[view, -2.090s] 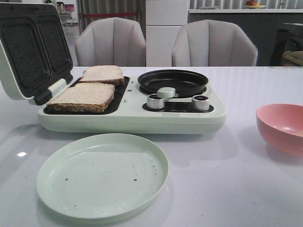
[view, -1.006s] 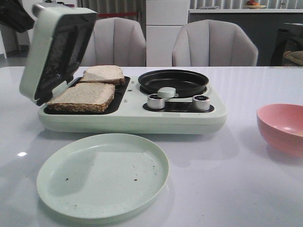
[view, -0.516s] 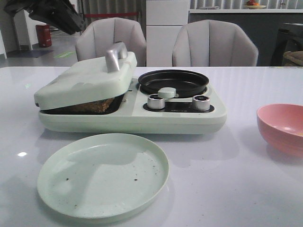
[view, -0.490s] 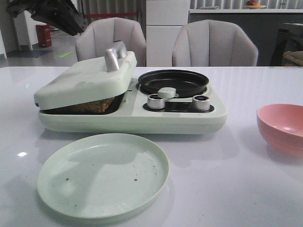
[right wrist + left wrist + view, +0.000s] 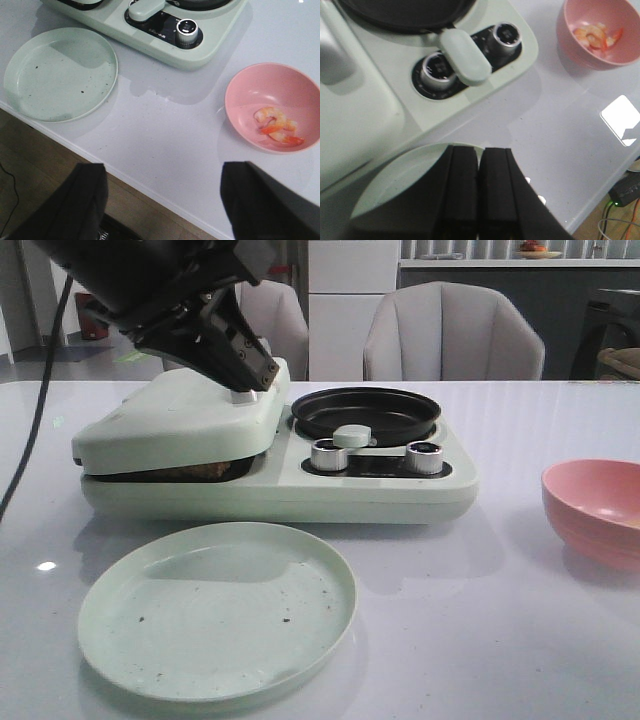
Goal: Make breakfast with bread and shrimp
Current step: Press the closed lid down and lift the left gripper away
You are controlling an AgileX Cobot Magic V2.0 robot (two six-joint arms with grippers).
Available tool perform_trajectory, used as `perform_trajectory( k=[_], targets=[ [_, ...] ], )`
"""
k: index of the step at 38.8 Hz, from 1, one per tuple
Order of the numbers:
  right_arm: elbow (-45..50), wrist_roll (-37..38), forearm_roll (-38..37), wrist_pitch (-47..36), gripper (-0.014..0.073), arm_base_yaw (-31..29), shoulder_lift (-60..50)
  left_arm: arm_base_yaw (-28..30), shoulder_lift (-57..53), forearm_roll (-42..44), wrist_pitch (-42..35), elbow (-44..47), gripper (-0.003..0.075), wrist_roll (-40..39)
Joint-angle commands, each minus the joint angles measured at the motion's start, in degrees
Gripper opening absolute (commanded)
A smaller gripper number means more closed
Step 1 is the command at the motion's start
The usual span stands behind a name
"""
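The bread lies inside the pale green sandwich maker; only a brown sliver of it shows under the almost closed lid. My left gripper is shut and empty, its tip in the air in front of the lid; in the left wrist view its fingers are pressed together. The shrimp lie in the pink bowl, also seen in the left wrist view. My right gripper is open and empty, above the table's front edge, and is not in the front view.
A pale green plate lies in front of the sandwich maker. A black round pan and two metal knobs sit on the maker's right half. The pink bowl stands at the right. Two chairs stand behind the table.
The lid has swung down from wide open to almost closed over the bread. My left arm has come down from the upper left to in front of the lid.
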Motion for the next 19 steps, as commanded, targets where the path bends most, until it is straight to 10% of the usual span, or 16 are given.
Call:
perform_trajectory(
  k=[1,19],
  targets=[
    [-1.59,-0.03,0.21,-4.03,0.0577,-0.1,-0.15,-3.18,-6.13,-0.53,-5.31,1.93,0.0099,1.52],
    [-1.59,-0.03,0.21,-4.03,0.0577,-0.1,-0.15,-13.43,-23.76,1.43,-17.49,17.05,0.0099,1.67]
  ],
)
